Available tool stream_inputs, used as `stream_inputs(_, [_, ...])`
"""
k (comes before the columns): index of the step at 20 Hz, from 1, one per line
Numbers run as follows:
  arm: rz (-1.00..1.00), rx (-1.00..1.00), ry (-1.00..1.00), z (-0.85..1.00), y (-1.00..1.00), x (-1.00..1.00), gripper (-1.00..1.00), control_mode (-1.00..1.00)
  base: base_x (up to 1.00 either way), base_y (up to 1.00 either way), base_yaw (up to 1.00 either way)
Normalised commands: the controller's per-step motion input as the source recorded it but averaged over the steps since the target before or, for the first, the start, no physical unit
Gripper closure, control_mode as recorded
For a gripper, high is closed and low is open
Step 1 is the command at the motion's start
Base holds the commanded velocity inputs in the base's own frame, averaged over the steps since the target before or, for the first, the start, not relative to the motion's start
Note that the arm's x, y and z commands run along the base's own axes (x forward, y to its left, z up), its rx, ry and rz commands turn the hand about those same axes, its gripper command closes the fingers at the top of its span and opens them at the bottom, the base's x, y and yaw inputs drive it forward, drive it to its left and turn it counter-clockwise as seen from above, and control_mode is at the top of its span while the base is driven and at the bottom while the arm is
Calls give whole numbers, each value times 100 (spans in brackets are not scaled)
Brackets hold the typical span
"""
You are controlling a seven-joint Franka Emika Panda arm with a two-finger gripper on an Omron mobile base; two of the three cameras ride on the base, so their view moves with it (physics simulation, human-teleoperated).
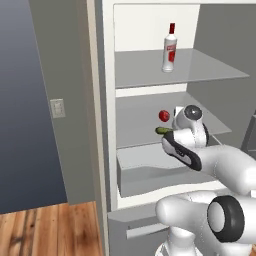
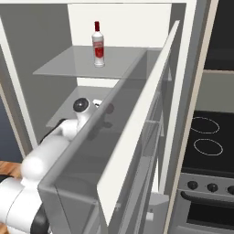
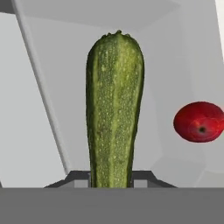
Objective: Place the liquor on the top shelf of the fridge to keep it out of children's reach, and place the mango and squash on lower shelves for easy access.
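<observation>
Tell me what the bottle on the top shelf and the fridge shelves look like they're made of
The liquor looks like clear-white glass or plastic, glossy, with a red cap and label; the render leaves open which. The top shelf and the lower shelves look like thin flat grey boards, smooth and faintly translucent, perhaps tinted glass or plastic.

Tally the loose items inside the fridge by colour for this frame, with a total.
Red and white: 1, the bottle on the top shelf
Red: 1, the mango
Green: 1, the squash between the fingers
Total: 3
</observation>
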Motion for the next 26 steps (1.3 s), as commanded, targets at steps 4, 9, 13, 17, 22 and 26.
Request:
stream_inputs(4, [0, 0, 0, -12, 0, 56, 100, -100, 0, 0, 0])
stream_inputs(9, [0, 0, 0, -27, 0, 54, 100, -100, 0, 0, 0])
stream_inputs(13, [0, 0, 0, -38, 0, 56, 100, -100, 0, 0, 0])
stream_inputs(17, [0, 0, 0, -39, 0, 54, 100, -100, 0, 0, 0])
stream_inputs(22, [0, 0, -11, -42, 1, 29, -100, -100, 0, 0, 0])
stream_inputs(26, [0, -2, -31, -49, 0, -8, -100, -100, 0, 0, 0])
